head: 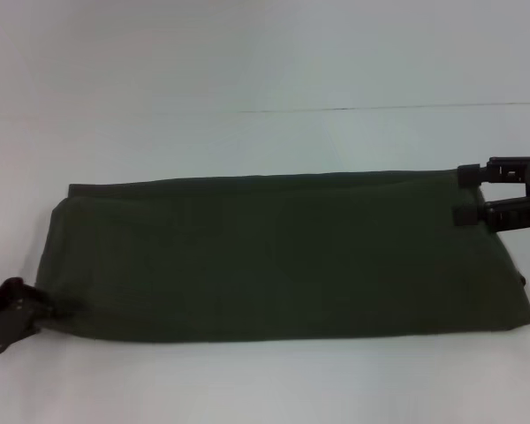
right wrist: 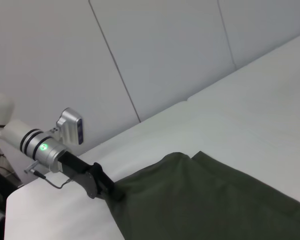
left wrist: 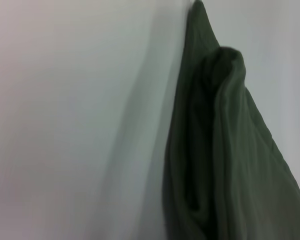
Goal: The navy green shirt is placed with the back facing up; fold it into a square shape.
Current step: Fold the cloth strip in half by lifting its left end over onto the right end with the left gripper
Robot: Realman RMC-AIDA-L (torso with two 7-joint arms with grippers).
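Left gripper (head: 37, 307) pinching the near left corner of the navy green shirt (head: 283, 256); right gripper (head: 466, 194) spread at the far right corner.

Folded into a long band, lying flat across the white table (head: 265, 71), plain side up. Bunched into layered folds close to the left wrist camera. Right fingers (head: 471, 215) hovering above the cloth's edge.

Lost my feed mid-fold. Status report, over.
Left gripper at shirt's near left corner, pinching it. Right gripper open at far right corner. Navy green shirt folded into a long band on the table, not square yet. Nothing in the way.
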